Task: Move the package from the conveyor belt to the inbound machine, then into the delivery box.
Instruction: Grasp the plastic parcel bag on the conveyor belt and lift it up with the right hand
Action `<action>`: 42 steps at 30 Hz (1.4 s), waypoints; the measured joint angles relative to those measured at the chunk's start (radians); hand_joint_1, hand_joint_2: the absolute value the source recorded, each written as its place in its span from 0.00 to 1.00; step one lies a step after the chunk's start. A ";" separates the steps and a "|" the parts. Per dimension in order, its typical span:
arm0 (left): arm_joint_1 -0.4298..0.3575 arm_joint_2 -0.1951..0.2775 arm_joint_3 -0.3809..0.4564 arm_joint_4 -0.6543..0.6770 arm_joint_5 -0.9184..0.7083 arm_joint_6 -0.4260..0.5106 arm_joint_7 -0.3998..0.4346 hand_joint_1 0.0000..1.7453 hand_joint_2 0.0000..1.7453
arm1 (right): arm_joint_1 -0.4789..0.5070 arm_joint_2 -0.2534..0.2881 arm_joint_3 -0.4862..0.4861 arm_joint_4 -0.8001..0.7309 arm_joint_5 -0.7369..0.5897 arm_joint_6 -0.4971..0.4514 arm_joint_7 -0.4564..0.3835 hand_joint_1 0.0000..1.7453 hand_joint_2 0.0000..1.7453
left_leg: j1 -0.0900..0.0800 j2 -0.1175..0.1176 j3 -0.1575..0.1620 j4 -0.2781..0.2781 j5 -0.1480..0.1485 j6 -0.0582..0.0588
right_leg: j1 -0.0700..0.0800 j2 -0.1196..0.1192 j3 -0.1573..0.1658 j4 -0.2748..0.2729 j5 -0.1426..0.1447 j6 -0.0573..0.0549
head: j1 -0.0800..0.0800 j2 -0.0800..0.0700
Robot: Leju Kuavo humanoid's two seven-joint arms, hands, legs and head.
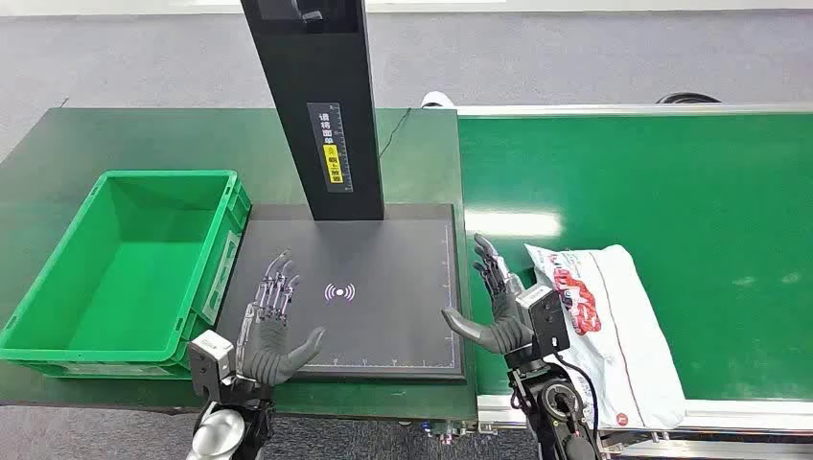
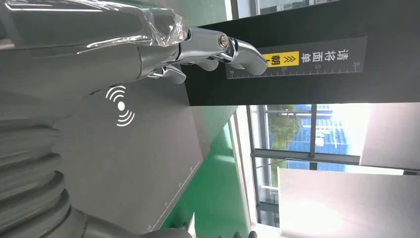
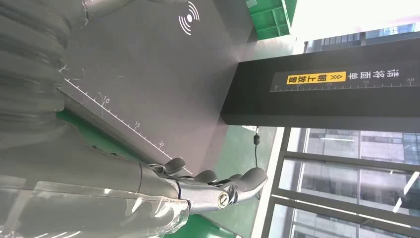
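Observation:
A white plastic package (image 1: 614, 326) with red print lies flat on the green conveyor belt (image 1: 671, 182), near its front edge. My right hand (image 1: 499, 302) hovers just left of the package, over the seam between belt and scan plate, fingers spread and holding nothing. Over the left part of the dark scan plate (image 1: 383, 268) of the inbound machine, my left hand (image 1: 273, 321) is likewise spread and empty. The machine's black column (image 1: 321, 105) rises at the plate's back. The green delivery box (image 1: 125, 268) stands empty to the left. In the wrist views the fingers (image 2: 218, 47) (image 3: 218, 191) reach out over the plate.
The plate carries a white wireless symbol (image 1: 338, 292) at its centre and ruler marks along its edges. A green table (image 1: 144, 139) holds box and machine. A cable (image 1: 393, 139) runs behind the column. Grey floor lies beyond.

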State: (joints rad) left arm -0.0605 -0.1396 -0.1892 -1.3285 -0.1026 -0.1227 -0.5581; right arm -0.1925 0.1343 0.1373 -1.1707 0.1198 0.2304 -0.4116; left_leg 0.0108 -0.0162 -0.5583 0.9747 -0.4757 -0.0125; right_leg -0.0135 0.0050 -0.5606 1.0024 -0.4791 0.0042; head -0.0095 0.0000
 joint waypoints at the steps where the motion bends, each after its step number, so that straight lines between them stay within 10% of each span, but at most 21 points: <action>1: 0.000 0.000 0.000 0.000 0.000 0.000 0.000 0.00 1.00 | 0.000 0.000 0.000 0.000 0.000 0.000 0.000 0.00 1.00 | 0.000 0.000 0.000 0.000 0.000 0.000 | 0.000 0.000 0.000 0.000 0.000 0.000 | 0.000 0.000; 15: 0.009 0.000 0.000 -0.014 0.000 0.001 0.000 0.00 1.00 | 0.000 0.000 0.000 0.000 0.015 -0.012 0.002 0.00 1.00 | 0.000 0.000 0.000 0.000 0.000 0.000 | 0.000 0.000 0.000 0.000 0.000 0.000 | 0.000 0.000; 25: 0.035 0.007 0.009 -0.052 -0.003 0.013 0.024 0.00 1.00 | -0.005 -0.063 -0.071 -0.057 0.443 -0.440 0.157 0.00 1.00 | -0.001 0.000 0.000 0.000 0.000 0.000 | -0.001 0.000 0.000 0.000 0.000 0.000 | 0.000 0.000; 42: 0.047 0.011 0.015 -0.066 -0.003 0.017 0.031 0.00 1.00 | 0.026 -0.096 -0.142 -0.119 0.609 -0.494 0.200 0.00 1.00 | 0.000 0.000 0.000 0.000 0.000 0.000 | 0.000 0.001 0.000 0.000 0.000 0.000 | 0.000 0.000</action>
State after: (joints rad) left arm -0.0133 -0.1286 -0.1740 -1.3943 -0.1057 -0.1061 -0.5272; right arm -0.1667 0.0385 -0.0047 -1.2902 0.7286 -0.2636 -0.2113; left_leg 0.0105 -0.0161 -0.5578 0.9749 -0.4759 -0.0123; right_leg -0.0139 0.0062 -0.5605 1.0023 -0.4788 0.0045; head -0.0095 0.0000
